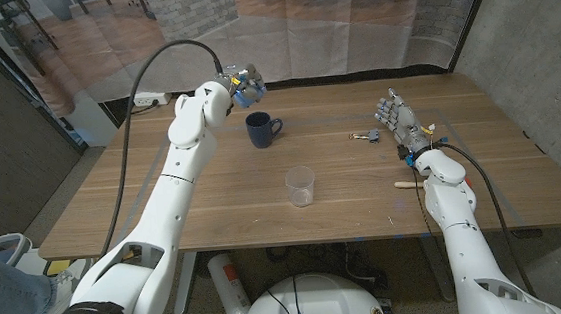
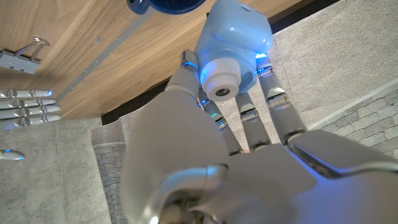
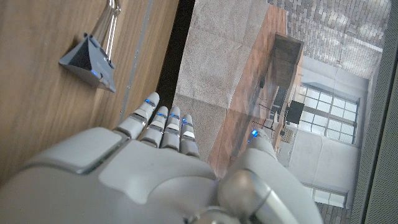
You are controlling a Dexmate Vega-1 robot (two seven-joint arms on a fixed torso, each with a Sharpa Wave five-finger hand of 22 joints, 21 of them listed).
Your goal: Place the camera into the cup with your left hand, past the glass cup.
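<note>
Left hand around rounded glossy blue camera

Left robot hand raised, gripping.

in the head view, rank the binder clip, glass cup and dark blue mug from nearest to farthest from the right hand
1. binder clip, just left of the right hand.
2. glass cup, mid-table, toward the front edge.
3. dark blue mug, farther left, below the left hand holding the camera.

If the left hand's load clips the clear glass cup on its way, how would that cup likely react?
The glass cup stands upright, apart from the mug, and looks empty, so probably light and easily tipped. Its round wall suggests it would roll. If truly glass, it could break.
</note>
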